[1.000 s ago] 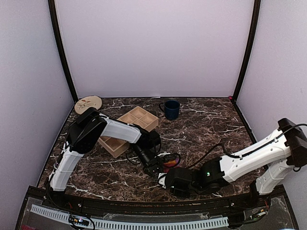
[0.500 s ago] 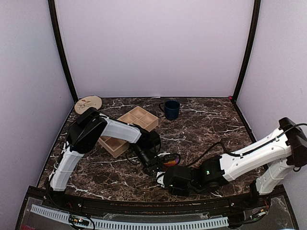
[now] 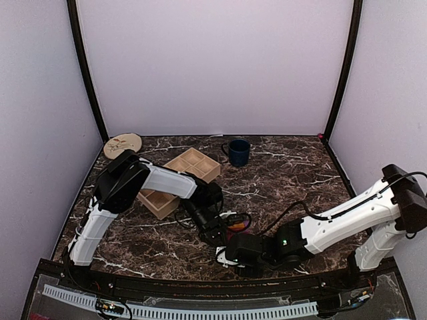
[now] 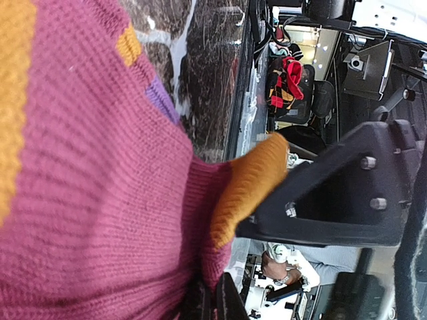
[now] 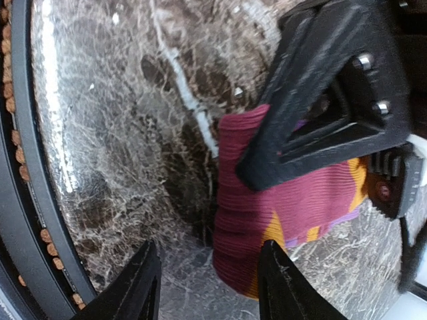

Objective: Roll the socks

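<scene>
Right wrist view: right hand (image 5: 210, 287) spread wide, empty; I see left hand (image 3: 219, 233) clamped on purple sock (image 5: 267, 207).

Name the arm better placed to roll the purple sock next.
Right, probably. The right fingers are open at the edge of the purple sock with nothing between them, while one of the left fingers lies across the sock, seemingly pinning it.

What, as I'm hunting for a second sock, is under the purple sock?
Marble table shows around the purple sock, which the left end effector grips. Whatever lies beneath is covered.
</scene>
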Controlling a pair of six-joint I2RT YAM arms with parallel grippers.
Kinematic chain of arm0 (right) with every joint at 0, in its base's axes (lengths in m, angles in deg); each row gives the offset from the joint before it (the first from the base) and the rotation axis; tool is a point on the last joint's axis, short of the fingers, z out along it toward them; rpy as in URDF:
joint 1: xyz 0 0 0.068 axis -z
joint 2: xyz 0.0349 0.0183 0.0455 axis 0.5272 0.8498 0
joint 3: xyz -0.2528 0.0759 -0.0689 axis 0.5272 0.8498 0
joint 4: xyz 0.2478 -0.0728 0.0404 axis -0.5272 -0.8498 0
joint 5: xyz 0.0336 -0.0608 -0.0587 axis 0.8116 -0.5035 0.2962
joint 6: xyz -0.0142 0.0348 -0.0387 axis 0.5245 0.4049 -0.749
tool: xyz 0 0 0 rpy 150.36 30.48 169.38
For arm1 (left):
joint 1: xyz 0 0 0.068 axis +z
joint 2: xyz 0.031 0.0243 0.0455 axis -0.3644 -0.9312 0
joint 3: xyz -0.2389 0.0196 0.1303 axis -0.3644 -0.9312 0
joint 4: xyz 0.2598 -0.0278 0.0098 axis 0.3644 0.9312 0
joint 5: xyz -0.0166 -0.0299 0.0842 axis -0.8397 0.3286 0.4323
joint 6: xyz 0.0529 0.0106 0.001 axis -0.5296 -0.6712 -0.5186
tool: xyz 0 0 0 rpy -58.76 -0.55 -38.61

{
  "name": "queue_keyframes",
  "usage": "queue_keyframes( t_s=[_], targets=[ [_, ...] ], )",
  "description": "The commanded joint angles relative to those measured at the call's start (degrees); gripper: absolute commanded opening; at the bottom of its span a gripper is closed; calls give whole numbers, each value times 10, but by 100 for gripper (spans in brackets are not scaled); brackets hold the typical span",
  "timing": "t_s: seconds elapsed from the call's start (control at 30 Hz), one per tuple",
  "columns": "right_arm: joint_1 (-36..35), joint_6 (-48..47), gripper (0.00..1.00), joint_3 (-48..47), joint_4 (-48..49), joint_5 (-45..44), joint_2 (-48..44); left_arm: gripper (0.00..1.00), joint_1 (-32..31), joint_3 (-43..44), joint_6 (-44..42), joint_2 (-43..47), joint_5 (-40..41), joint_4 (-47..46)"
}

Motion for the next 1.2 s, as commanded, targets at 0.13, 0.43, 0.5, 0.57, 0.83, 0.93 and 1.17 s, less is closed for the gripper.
queue_keyframes(
  t_s=[0.13,0.43,0.5,0.57,0.83,0.93,1.17],
  targets=[
    [31,-13,44,8,31,21,31,0,9,-8,-12,-37,30,15],
    [56,-11,38,7,38,31,44,0,9,-5,-13,-50,17,14],
    [58,-10,34,9,38,36,46,0,9,-5,-14,-52,14,15],
    [60,-9,30,12,39,39,45,0,9,-6,-16,-52,12,16],
    [76,-2,1,16,37,59,49,0,9,-7,-17,-52,16,16],
    [84,3,0,18,38,69,48,0,9,-9,-13,-52,31,16],
    [103,18,0,15,41,100,42,34,15,-68,57,-2,80,-65]
  ],
)
